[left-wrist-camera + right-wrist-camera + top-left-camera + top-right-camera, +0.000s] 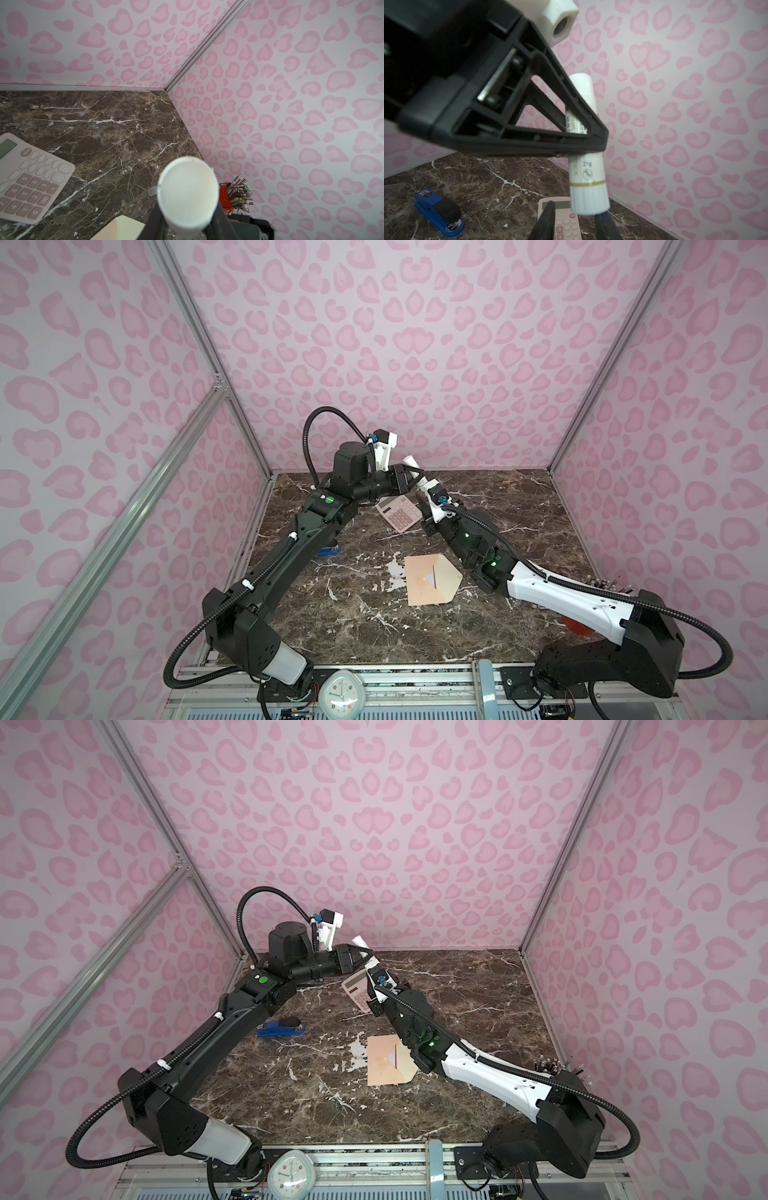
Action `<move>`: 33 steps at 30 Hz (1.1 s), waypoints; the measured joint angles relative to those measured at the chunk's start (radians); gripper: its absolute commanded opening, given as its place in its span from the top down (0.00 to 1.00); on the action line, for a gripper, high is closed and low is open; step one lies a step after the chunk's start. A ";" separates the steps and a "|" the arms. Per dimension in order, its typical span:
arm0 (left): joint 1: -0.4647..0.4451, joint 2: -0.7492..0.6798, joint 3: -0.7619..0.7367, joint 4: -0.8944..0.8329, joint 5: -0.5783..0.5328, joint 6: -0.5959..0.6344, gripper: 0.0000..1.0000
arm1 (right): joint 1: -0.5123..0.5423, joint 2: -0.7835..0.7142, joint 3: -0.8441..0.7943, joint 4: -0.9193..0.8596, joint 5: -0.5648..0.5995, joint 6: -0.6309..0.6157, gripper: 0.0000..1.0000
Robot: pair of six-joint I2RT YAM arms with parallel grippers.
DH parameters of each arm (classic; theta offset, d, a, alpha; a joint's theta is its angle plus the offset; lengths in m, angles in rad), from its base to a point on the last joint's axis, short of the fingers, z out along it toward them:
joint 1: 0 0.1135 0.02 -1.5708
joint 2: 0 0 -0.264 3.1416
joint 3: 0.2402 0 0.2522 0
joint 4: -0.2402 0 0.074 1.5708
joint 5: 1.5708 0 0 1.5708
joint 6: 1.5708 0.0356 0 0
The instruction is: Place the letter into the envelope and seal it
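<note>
Left fingers (529, 137) are clamped on the middle of a white glue stick (588, 172), held up in the air. The right fingers (548, 216) stand apart around its ribbed end with a gap on 1 side, so I would not call that a grip. A calculator (400, 511) sits under both pairs. Well below them, toward the arm bases, the envelope (422, 583) lies flat on the table (332, 614) with its flap (446, 578) open. I cannot pick out the letter; a thin dark line at the mouth may be its edge. The envelope looks light, thin and floppy, likely to skate on smooth marble. I would pin the body with 1 gripper and take the flap by its point.
</note>
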State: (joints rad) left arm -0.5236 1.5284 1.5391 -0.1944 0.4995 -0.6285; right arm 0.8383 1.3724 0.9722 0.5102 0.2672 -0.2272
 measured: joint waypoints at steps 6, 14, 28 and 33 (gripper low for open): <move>-0.002 0.000 0.000 0.005 0.004 0.000 0.96 | -0.002 -0.008 -0.003 0.000 -0.013 0.027 0.61; -0.002 0.000 0.002 0.006 0.006 0.000 0.96 | -0.018 -0.025 -0.018 -0.003 -0.045 0.058 0.60; -0.003 0.006 0.002 -0.050 0.014 0.002 0.96 | -0.033 -0.048 -0.050 -0.020 -0.036 0.085 0.54; -0.005 0.005 -0.002 -0.059 0.016 0.003 0.96 | -0.033 -0.051 -0.054 -0.029 -0.037 0.084 0.55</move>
State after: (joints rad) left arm -0.5289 1.5337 1.5375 -0.2531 0.5159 -0.6258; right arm 0.8055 1.3209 0.9180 0.4808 0.2302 -0.1436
